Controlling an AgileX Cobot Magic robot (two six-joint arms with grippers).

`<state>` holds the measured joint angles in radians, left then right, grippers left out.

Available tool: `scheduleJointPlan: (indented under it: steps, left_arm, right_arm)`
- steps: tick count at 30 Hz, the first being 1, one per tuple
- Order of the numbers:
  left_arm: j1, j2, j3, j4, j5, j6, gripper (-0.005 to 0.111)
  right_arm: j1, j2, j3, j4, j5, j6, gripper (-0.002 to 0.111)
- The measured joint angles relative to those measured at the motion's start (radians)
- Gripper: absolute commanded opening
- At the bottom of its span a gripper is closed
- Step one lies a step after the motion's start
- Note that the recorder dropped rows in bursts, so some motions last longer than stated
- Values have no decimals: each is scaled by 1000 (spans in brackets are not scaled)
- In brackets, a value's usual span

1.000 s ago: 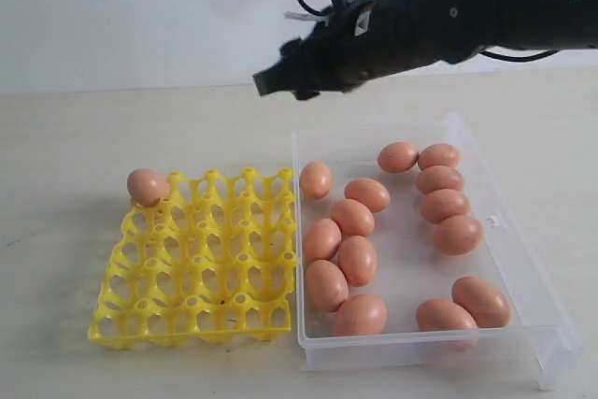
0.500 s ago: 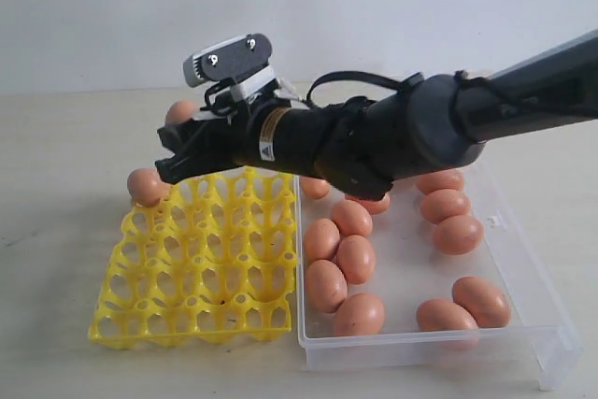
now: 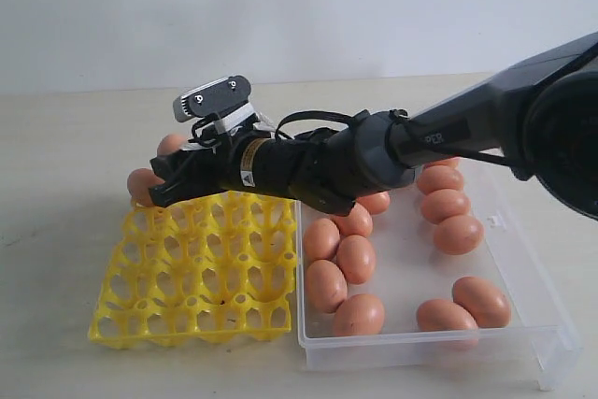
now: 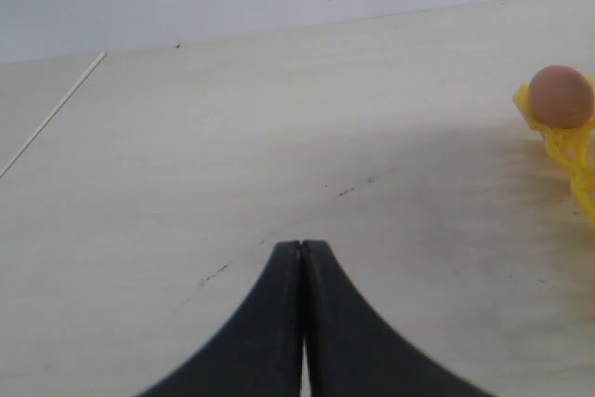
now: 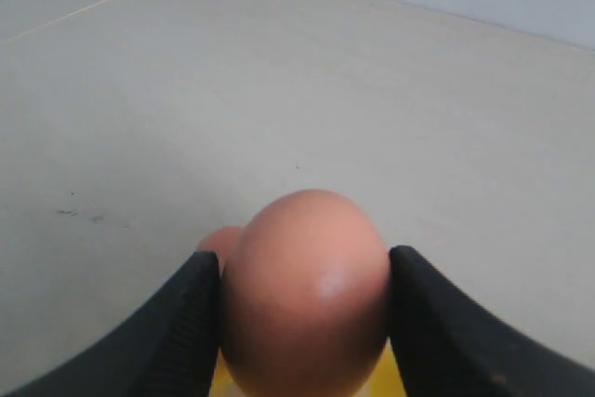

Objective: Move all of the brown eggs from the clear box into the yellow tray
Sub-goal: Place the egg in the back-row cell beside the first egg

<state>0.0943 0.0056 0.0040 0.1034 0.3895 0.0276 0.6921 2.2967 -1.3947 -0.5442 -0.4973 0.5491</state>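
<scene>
My right gripper reaches across to the far left corner of the yellow tray. It is shut on a brown egg, which fills the gap between the fingers in the right wrist view. That egg hangs just over the tray, beside another brown egg that sits in the corner cup. Several brown eggs lie in the clear box to the right. My left gripper is shut and empty over bare table; its view shows the corner egg.
The black right arm stretches over the box's far left part and the tray's back edge. The tray and the box stand side by side on a pale table.
The right arm has swung from above the box down and to the left, carrying the egg to the tray's far left corner. The left gripper was already shut and has not moved.
</scene>
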Motion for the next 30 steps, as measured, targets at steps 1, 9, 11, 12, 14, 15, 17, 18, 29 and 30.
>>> scheduleJointPlan:
  steps: [1,9,11,12,14,15,17,18,29,30]
  left_arm:
    - [0,0,0,0,0,0,0]
    - [0,0,0,0,0,0,0]
    - [0,0,0,0,0,0,0]
    - [0,0,0,0,0,0,0]
    - [0,0,0,0,0,0,0]
    - [0,0,0,0,0,0,0]
    - [0,0,0,0,0,0,0]
    - [0,0,0,0,0,0,0]
    - [0,0,0,0,0,0,0]
    - [0,0,0,0,0,0,0]
  right_arm:
    - [-2,7,-5,-4,0,0,4]
    - [-10,43,-32,-11,39,4,49]
    - [-10,44,-32,-11,43,4,63]
    - [-10,44,-32,-11,43,4,68]
    - [-10,44,-34,-11,44,12,73]
    - [-10,44,-34,-11,49,15,74]
    - [-10,34,-34,-11,72,23,73]
    - [-10,25,-34,-11,89,27,72]
    - [-20,-364,-36,56,1021,-108,15]
    - [-28,-395,-36,87,1108,-146,15]
